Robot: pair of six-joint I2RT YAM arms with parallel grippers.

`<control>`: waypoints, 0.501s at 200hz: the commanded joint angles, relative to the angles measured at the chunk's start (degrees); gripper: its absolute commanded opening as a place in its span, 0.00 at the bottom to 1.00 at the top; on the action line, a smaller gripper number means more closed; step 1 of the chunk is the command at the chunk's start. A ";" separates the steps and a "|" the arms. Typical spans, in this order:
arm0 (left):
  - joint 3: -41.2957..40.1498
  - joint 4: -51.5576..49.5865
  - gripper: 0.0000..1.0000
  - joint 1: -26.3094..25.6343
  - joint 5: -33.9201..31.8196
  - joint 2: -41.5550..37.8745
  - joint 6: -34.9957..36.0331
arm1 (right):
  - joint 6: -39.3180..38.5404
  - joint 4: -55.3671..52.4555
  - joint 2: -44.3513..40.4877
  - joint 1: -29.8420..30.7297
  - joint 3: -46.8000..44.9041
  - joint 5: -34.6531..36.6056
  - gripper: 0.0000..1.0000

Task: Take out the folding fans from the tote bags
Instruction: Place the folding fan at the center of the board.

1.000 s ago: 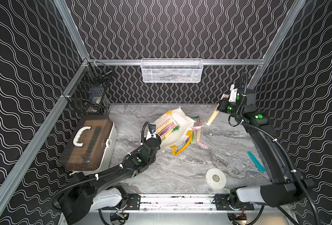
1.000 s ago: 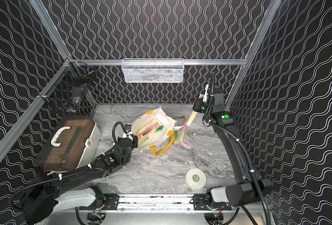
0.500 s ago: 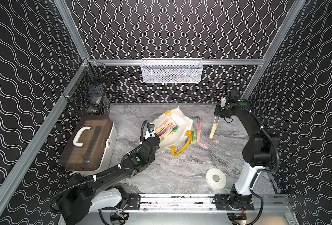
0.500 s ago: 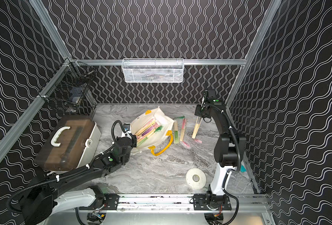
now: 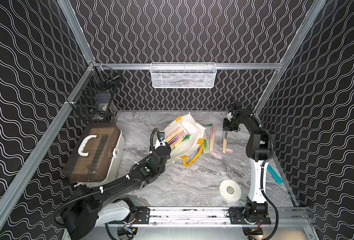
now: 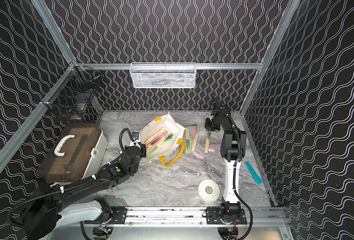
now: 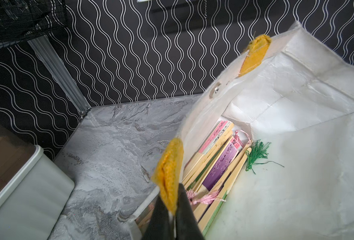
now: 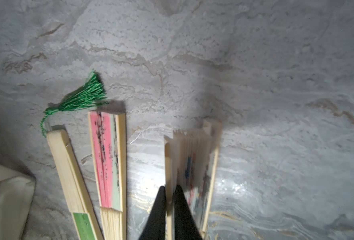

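A white tote bag point(image 5: 189, 133) point(image 6: 172, 145) lies on its side mid-table, mouth toward my left arm. Several folding fans point(image 5: 175, 137) point(image 7: 219, 158) show inside it, pink, purple and green. My left gripper point(image 5: 163, 145) point(image 7: 173, 199) is shut on the yellow patch point(image 7: 170, 170) at the bag's rim, holding the mouth up. Right of the bag, a green fan point(image 5: 205, 144) point(image 8: 68, 166) and a pink fan point(image 5: 212, 137) point(image 8: 107, 162) lie on the table. My right gripper point(image 5: 227, 129) point(image 8: 169, 188) pinches the outer slat of a third fan point(image 5: 225, 141) point(image 8: 192, 158) that rests on the table beside them.
A brown-lidded box point(image 5: 93, 151) stands at the left. A white tape roll point(image 5: 230, 190) and a teal bar point(image 5: 274, 174) lie front right. A white mesh basket point(image 5: 183, 75) hangs on the back wall, and a black wire basket point(image 5: 97, 99) sits in the back-left corner.
My right arm has come down from the air and brought its fan flat onto the table beside the other two. The left arm and bag have stayed put.
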 commanded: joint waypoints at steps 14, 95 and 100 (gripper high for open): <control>0.10 2.31 0.00 0.19 0.10 -0.21 -0.93 | -1.30 -2.19 2.06 0.02 2.08 1.92 0.33; 0.02 2.19 0.00 0.19 0.54 0.06 -1.70 | 1.24 3.44 -5.30 0.10 -10.16 2.93 0.56; 0.02 2.15 0.00 0.17 0.56 0.13 -1.74 | 1.26 3.88 -5.65 0.10 -11.00 2.36 0.58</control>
